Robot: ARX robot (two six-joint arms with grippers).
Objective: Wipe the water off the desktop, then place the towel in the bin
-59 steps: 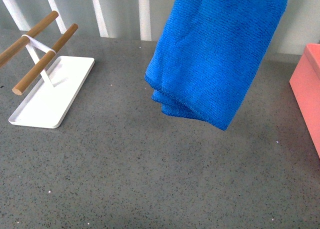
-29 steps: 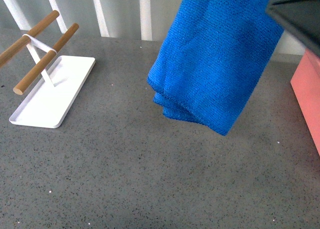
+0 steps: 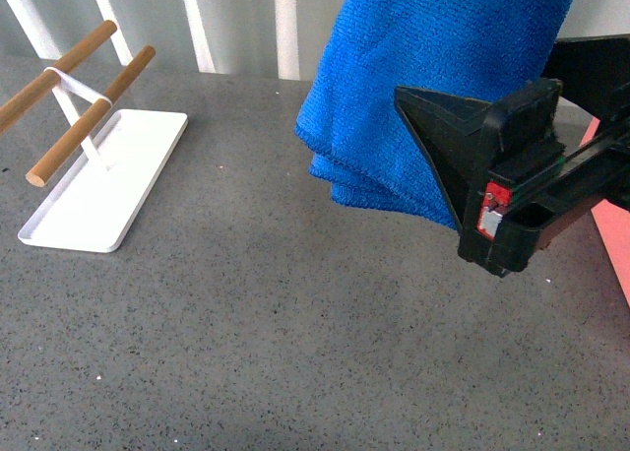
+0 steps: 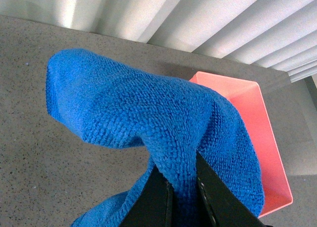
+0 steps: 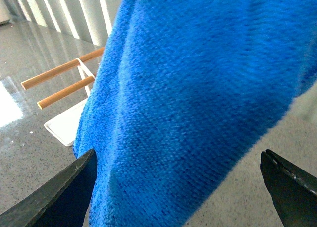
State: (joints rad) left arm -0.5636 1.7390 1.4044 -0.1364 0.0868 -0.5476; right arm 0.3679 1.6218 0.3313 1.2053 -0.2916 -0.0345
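The left gripper point(image 4: 177, 170) is clamped tight on a bunched fold of the blue towel point(image 3: 433, 57). The towel hangs in thick layers above the speckled grey desktop point(image 3: 246, 313), its lower edge clear of the surface. The right gripper point(image 5: 177, 157) has its fingers spread wide, one on either side of the hanging cloth; whether they touch it cannot be told. The salmon-pink bin point(image 4: 257, 138) stands on the right, near the towel. A white tray point(image 3: 128, 175) with two wooden bars point(image 3: 118, 85) sits far left.
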